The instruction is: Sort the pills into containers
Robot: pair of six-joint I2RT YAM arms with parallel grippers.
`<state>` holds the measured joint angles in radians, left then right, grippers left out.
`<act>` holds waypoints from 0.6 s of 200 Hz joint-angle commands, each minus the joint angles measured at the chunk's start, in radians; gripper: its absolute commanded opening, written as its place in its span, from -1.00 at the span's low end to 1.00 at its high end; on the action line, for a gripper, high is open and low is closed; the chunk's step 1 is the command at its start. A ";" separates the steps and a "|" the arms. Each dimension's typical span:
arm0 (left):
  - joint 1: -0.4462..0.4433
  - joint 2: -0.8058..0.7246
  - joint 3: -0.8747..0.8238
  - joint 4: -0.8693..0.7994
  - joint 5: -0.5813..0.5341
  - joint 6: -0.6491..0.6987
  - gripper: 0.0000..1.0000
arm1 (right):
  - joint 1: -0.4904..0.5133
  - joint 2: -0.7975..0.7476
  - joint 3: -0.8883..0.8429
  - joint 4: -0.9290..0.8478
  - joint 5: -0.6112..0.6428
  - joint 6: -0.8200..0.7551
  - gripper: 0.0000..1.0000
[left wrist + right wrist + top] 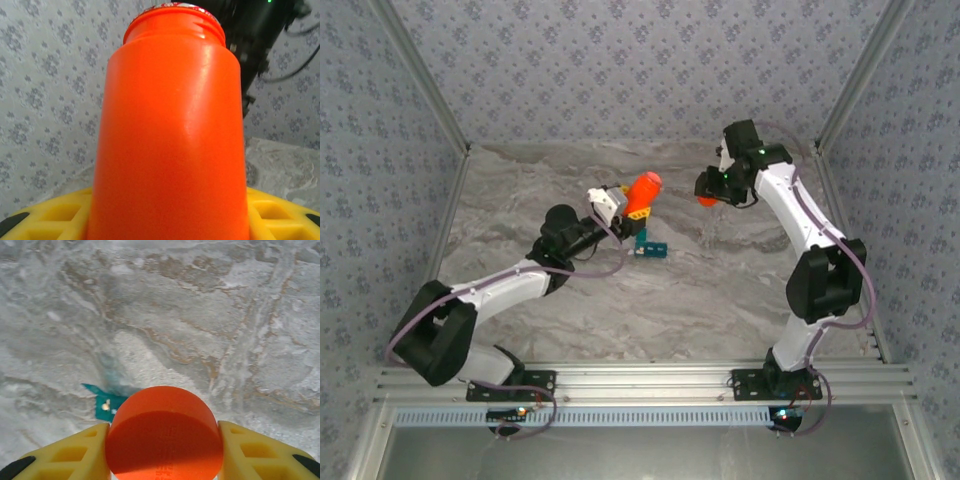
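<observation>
My left gripper (623,207) is shut on the orange bottle (642,191), holding it tilted above the table near the middle. In the left wrist view the bottle (170,135) stands between the yellow fingers (45,216), its threaded neck bare of a cap. The teal containers box (650,248) lies on the table just below and to the right of the bottle. My right gripper (711,196) hangs to the right, shut on the round orange cap (164,432). Below the cap lies the teal box (102,407), with small pale pills (105,406) in it.
The grey marbled table (720,290) is walled at the back and sides by patterned panels (620,70). Both arm bases sit on the metal rail (640,380) at the near edge. The right arm's dark wrist (255,30) hangs close behind the bottle's mouth.
</observation>
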<state>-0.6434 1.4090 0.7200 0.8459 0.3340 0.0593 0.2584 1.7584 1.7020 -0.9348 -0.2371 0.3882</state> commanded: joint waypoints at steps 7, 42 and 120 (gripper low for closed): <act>0.008 0.039 -0.027 0.112 0.037 -0.008 -1.00 | 0.013 -0.028 0.058 -0.078 -0.109 0.011 -0.05; 0.030 0.099 -0.056 0.189 0.058 -0.038 -1.00 | 0.021 -0.024 0.098 -0.105 -0.173 -0.008 -0.05; 0.065 0.208 -0.032 0.238 0.163 -0.036 -1.00 | 0.010 0.034 0.236 -0.172 -0.283 -0.075 -0.06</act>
<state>-0.5911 1.5940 0.6579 1.0004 0.4278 0.0326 0.2764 1.7653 1.8755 -1.0557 -0.4446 0.3561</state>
